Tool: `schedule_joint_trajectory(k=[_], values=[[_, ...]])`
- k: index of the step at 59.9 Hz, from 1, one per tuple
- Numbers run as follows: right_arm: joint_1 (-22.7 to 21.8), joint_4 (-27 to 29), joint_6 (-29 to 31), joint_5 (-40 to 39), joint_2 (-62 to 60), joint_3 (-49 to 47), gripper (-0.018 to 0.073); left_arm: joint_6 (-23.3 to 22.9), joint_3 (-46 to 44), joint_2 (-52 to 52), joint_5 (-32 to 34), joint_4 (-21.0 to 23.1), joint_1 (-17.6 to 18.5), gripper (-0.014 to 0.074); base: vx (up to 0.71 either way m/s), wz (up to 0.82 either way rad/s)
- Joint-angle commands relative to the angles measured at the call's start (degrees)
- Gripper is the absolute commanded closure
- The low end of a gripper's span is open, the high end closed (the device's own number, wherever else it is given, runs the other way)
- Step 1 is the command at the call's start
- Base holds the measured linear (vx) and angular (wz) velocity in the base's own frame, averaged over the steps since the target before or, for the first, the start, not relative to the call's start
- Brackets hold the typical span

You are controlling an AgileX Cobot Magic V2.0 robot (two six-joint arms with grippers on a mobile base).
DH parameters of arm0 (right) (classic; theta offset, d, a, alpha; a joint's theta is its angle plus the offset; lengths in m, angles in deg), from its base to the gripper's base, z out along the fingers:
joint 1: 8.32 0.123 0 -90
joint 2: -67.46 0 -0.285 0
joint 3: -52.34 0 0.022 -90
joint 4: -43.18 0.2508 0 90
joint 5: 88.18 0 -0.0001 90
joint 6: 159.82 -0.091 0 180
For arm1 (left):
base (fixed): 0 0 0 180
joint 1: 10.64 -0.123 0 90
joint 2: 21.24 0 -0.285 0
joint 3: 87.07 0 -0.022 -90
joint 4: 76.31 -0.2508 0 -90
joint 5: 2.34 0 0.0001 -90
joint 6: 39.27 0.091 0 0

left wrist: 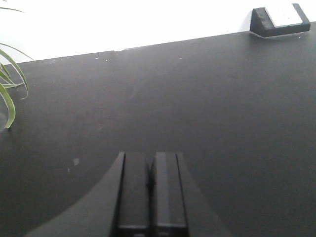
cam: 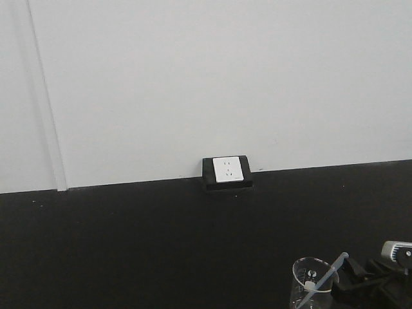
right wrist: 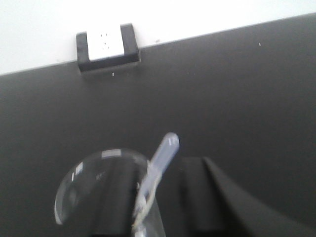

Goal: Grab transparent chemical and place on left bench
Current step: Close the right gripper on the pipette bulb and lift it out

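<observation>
Two black fingers: the right gripper (right wrist: 163, 165) holds them apart, one on each side of the pipette, and clamps nothing.
Left claw: the left gripper (left wrist: 150, 190) has its fingers pressed together on nothing, above bare counter.
Pipette: the thin translucent plastic pipette (right wrist: 160, 160) stands inside the clear glass beaker (right wrist: 74, 192) and leans on its rim.
Handling: I judge it very light, soft and a little slippery. The free part above the rim is the place to hold, with gentle force. The beaker is fragile and may tip.
Axis: long axis steep but tilted. The wider end is up and points to the right, and the thin end is down in the beaker.
Far: matte black countertop (cam: 129, 244), then the white wall socket (cam: 228, 170).
</observation>
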Motion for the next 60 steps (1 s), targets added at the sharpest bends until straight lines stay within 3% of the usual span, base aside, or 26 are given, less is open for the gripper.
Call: schedule_joint_trajectory(k=[1, 10, 29, 42, 60], values=[[-0.33, -0.18, 0.01, -6.85, 0.72, -3.58, 0.0082, -0.45, 0.93, -1.1, 4.49, 0.04, 0.1, 0.06, 0.0, 0.0], [-0.33, 0.02, 0.01, -6.93, 4.14, -5.94, 0.0005, -0.45, 0.93, -1.1, 4.49, 0.04, 0.1, 0.06, 0.0, 0.0], [-0.33, 4.27, -0.04, -8.07, 12.53, -11.16, 0.0042, -0.45, 0.93, -1.1, 4.49, 0.04, 0.1, 0.06, 0.0, 0.0], [-0.33, 4.28, -5.36, -5.07, 13.19, -11.84, 0.0141, -0.45, 0.93, -1.1, 4.49, 0.04, 0.1, 0.06, 0.0, 0.0], [-0.33, 3.22, -7.19, -7.51, 13.0, -11.84, 0.0393, -0.45, 0.93, -1.1, 4.49, 0.04, 0.1, 0.06, 0.0, 0.0]])
